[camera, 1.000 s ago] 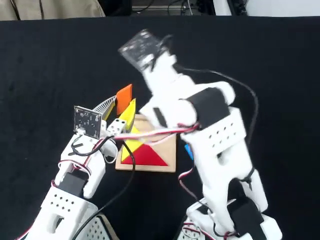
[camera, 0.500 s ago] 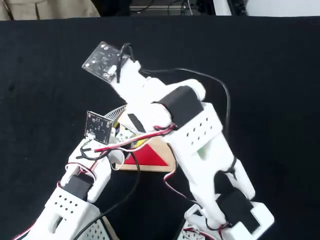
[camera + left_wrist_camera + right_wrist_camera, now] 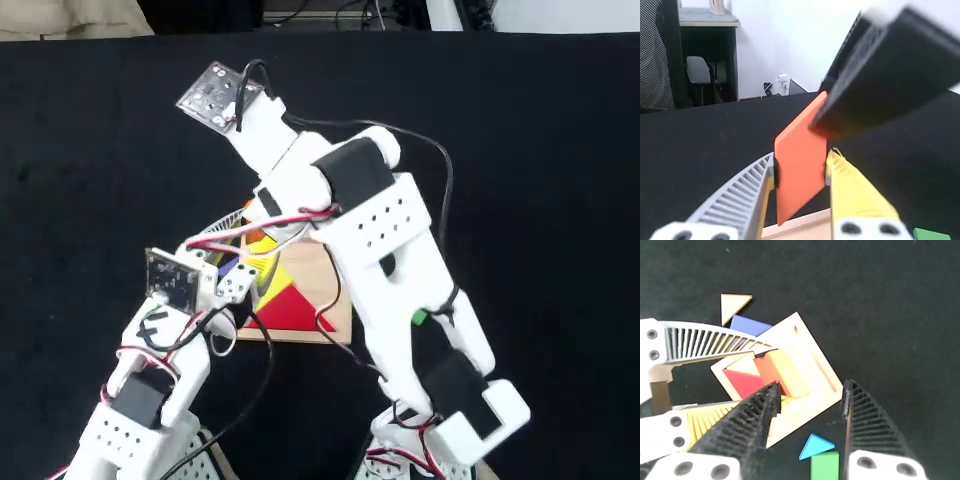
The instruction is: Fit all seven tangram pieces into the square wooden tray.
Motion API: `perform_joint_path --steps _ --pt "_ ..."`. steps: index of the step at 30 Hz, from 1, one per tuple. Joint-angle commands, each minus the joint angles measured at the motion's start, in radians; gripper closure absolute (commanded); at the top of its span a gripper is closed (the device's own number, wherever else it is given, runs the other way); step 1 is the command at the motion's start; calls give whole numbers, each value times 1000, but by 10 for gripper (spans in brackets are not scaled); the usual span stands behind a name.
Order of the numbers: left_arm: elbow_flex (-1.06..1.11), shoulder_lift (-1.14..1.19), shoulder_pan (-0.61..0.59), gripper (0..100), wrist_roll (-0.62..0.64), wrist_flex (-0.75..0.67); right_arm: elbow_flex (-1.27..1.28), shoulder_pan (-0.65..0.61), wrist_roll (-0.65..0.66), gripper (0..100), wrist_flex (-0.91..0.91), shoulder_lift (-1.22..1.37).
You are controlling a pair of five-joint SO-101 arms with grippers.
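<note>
The square wooden tray lies mid-table with a red triangle and a yellow piece in it. My left gripper is shut on an orange piece, held on edge well above the tray. My right gripper hangs open above the tray, close over the orange piece; one of its black fingers looms right beside that piece in the left wrist view.
Loose on the black table around the tray: a pale wooden triangle, a blue piece, a small blue triangle and a green piece. The right arm stretches across the tray and covers much of it.
The right arm has swung left and now reaches over the tray. The left gripper has brought the orange piece from beyond the tray's corner to above the tray.
</note>
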Motion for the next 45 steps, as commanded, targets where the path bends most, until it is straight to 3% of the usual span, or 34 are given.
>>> perform_joint_path --steps 1,9,15,26,32,45 --pt "10 -135 10 910 -3 58 -53 3 -3 797 12 -4" --pt "7 -129 15 909 -2 75 -15 -34 6 800 5 2" --pt "8 -127 13 910 -3 75 -8 -34 8 904 14 2" --pt "7 -127 10 910 -3 75 30 -34 9 894 20 2" --pt "7 -127 10 910 -3 74 25 -35 32 988 20 -5" --pt "8 -129 10 866 6 78 -82 25 25 987 25 -4"
